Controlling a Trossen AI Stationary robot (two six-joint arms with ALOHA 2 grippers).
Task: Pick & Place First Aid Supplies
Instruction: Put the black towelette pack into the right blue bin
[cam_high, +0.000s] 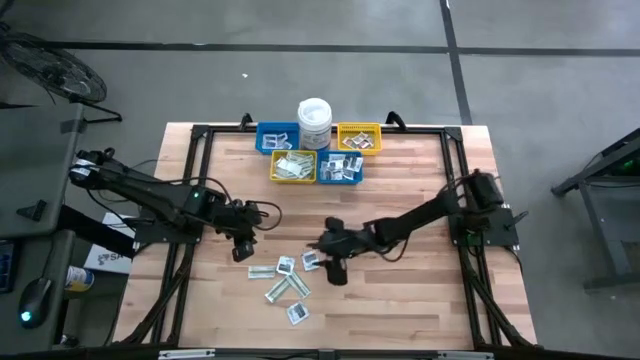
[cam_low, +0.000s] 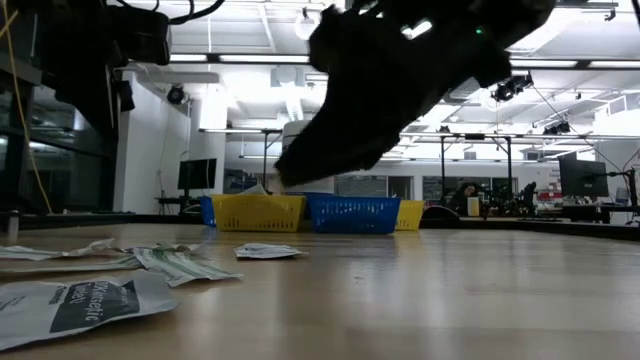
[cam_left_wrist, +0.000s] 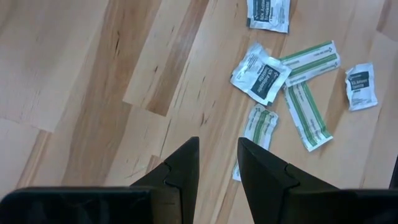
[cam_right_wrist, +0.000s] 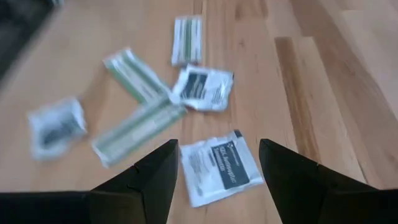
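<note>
Several first aid packets lie flat on the wooden table: white squares (cam_high: 286, 264) and green-and-white strips (cam_high: 280, 290). My right gripper (cam_right_wrist: 217, 155) is open and hovers above the table. One white square packet (cam_right_wrist: 219, 167) lies under the gap between its fingers, untouched. In the low view that gripper (cam_low: 300, 170) hangs clear of the tabletop. My left gripper (cam_left_wrist: 217, 149) is open with a narrow gap and holds nothing. It stands over bare wood to the left of the pile (cam_high: 243, 248), and a green strip (cam_left_wrist: 258, 127) lies just past its fingertips.
At the far edge of the table stand a white lidded tub (cam_high: 314, 122) and four small bins holding packets: blue (cam_high: 278, 138), yellow (cam_high: 358, 138), yellow (cam_high: 293, 166) and blue (cam_high: 340, 168). A black frame (cam_high: 200, 140) borders the table. Bare wood stretches to the right (cam_high: 420, 290).
</note>
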